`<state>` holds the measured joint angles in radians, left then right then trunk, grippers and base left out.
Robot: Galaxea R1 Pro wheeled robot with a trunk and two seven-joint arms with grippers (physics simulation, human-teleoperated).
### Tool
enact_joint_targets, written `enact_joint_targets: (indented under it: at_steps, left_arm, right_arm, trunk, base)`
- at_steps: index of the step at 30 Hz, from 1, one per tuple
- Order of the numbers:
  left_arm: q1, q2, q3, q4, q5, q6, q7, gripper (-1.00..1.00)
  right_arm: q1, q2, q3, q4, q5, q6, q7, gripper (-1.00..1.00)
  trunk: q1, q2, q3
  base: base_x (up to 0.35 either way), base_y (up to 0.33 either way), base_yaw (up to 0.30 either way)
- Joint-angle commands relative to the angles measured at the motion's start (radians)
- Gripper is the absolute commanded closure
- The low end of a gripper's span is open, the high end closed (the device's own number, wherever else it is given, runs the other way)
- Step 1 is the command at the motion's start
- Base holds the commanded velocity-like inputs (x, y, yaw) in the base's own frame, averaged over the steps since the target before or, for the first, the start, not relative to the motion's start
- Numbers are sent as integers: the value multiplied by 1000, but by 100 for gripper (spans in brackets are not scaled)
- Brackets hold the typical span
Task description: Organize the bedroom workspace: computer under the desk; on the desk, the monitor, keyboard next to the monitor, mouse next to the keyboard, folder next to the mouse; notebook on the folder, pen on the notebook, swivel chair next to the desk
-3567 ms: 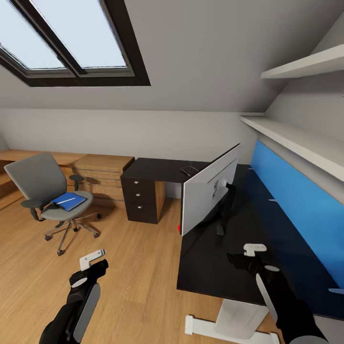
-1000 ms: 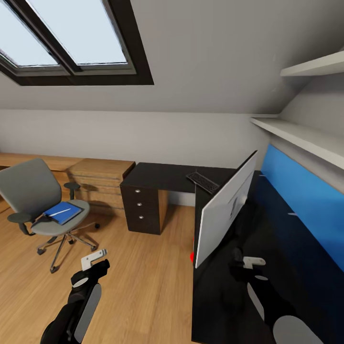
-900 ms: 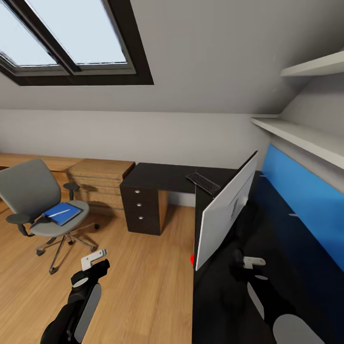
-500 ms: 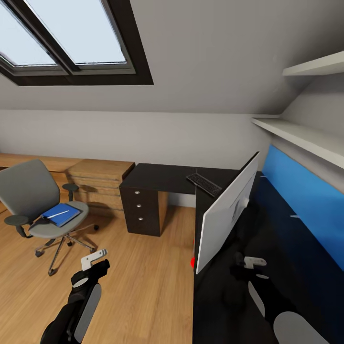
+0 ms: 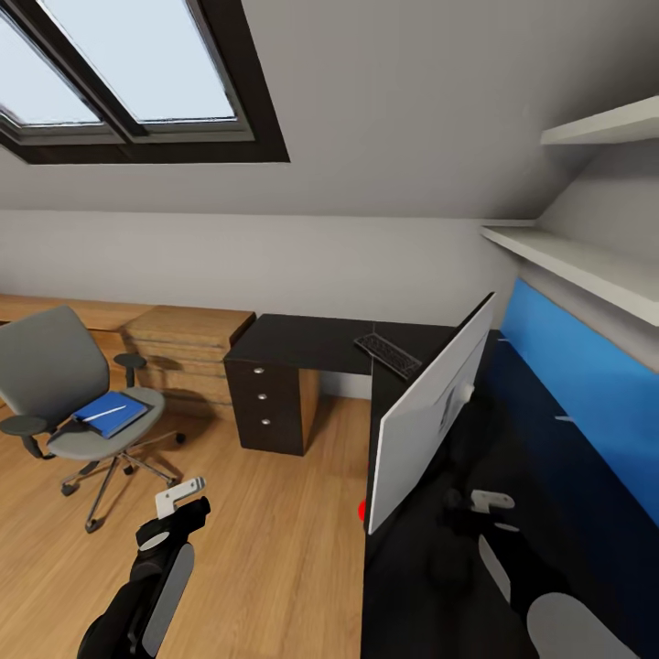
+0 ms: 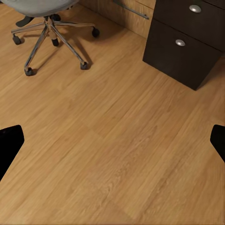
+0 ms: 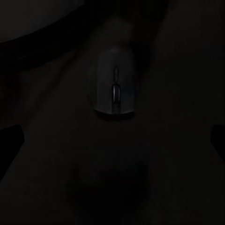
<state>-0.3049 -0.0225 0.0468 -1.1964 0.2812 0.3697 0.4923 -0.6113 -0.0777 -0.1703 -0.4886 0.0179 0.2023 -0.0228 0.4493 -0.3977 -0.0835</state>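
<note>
The monitor (image 5: 428, 416) stands on the black table (image 5: 302, 339), seen from its pale back side, turned edge-on toward the room. Behind it on the table lies the keyboard (image 5: 387, 354), at an angle. The mouse (image 7: 116, 89) shows in the right wrist view, lying on the dark table top with its scroll wheel visible; no brand mark or writing can be read on it, and none on the monitor's back. The right hand (image 5: 480, 513) hovers over the table beside the monitor; its fingertips sit far apart at the edges of the right wrist view, so it is released. The left hand (image 5: 178, 499) hangs over the wood floor (image 6: 112, 140), also spread and grasping nothing. The swivel chair (image 5: 78, 394) stands well apart from the table, near a light-wood chest (image 5: 183, 352). On its seat lies a blue flat folder (image 5: 112, 414) with the pen (image 5: 105, 413) on top.
</note>
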Motion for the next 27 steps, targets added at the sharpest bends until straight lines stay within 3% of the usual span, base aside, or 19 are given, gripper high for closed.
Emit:
enact_joint_targets:
  at_steps: [1, 27]
  left_arm:
    - [-1, 0, 1, -2, 9, 3, 5, -100]
    - [-1, 0, 1, -2, 9, 3, 5, -100]
  right_arm:
    - [-2, 0, -1, -1, 1, 6, -1, -100]
    - [-8, -6, -1, 1, -3, 5, 0, -100]
  trunk:
    - [1, -2, -2]
    - [1, -2, -2]
  base:
    - [13, -13, 0]
    - [93, -1, 0]
